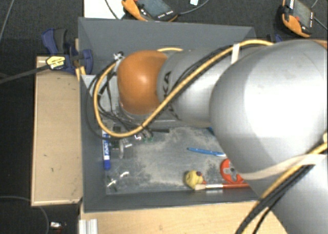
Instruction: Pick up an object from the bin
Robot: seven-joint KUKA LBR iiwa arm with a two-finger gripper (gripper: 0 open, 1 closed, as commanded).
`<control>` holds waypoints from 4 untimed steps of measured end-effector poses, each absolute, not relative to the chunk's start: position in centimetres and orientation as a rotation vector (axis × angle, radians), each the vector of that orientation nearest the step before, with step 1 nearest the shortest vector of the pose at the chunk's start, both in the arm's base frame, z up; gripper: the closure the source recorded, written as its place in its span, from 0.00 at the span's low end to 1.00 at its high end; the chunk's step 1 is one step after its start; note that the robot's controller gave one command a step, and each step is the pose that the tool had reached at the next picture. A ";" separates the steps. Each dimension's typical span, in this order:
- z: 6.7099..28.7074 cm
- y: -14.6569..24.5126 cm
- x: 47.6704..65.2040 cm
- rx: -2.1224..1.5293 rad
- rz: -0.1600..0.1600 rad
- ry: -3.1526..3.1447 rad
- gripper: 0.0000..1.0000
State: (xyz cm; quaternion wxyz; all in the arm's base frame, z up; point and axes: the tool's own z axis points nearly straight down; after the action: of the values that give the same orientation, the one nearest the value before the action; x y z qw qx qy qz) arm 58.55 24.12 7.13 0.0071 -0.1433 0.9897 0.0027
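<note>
We are seeing the gripper hanging low in the bin, but we cannot tell whether its jaws are apart. A blue marker is lying just beside them on the view's left, its long axis running from the far wall to the near wall.

The matt grey metal bin looks scuffed inside; the orange cover smooth, glossy.
</note>
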 end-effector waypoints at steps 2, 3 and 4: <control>11.9 23.9 58.7 -0.643 0.007 3.059 0.00; 7.1 23.2 59.4 -0.705 0.007 3.043 0.00; 7.1 25.3 58.9 -0.755 0.009 3.023 0.00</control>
State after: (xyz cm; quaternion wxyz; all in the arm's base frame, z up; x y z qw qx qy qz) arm 58.90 25.28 7.13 0.0129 -0.2423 0.9701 0.0030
